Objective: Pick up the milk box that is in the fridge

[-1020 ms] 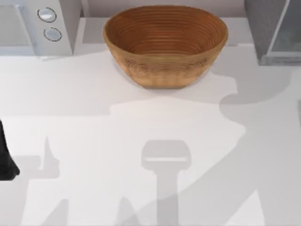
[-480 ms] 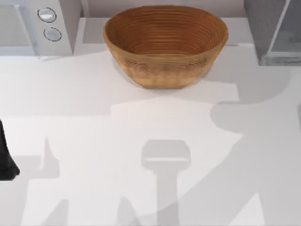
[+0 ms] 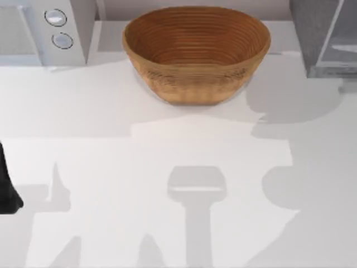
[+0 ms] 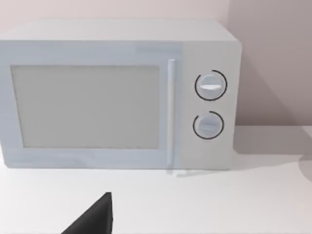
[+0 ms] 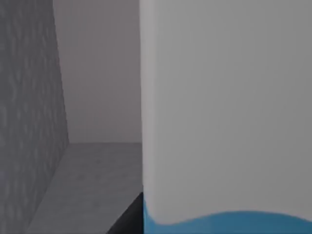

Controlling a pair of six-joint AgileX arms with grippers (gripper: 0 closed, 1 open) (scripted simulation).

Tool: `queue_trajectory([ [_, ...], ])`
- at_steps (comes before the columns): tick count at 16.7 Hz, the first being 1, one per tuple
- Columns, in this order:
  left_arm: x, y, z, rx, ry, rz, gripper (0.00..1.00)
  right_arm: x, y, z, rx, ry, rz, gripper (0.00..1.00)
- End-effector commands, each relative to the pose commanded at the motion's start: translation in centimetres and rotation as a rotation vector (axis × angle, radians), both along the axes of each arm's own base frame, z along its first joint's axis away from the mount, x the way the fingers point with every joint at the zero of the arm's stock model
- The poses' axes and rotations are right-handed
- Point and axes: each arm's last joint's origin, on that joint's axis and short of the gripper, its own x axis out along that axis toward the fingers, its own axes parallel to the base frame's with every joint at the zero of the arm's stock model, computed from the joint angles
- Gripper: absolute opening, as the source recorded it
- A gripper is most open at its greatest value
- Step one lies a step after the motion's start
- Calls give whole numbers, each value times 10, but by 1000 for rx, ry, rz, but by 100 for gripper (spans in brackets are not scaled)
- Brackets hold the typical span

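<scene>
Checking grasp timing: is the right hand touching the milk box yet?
Cannot tell. The right wrist view shows the milk box very close inside the fridge, but no contact or gap is plain.

A black, rounded piece of the left arm (image 3: 6,187) is seen. A black wedge-shaped finger (image 4: 95,218) is shown, matte and unmarked.

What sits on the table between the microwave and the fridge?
In the top view, a wooden bowl stands between the microwave at the table's left and the dark grey fridge at its right, apart from both.
</scene>
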Motion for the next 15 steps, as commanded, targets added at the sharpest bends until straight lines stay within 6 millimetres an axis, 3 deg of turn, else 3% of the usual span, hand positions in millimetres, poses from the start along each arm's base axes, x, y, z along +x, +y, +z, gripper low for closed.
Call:
queue_trajectory([
  [6,0,0,0,0,0,0,100,-3,2,-1,2,1,5,0],
  [9,0,0,0,0,0,0,100,-10,7,8,0,2,9,0],
  [12,0,0,0,0,0,0,100,-30,19,30,-4,1,14,0],
  [15,0,0,0,0,0,0,100,-67,36,57,-8,-6,15,0],
])
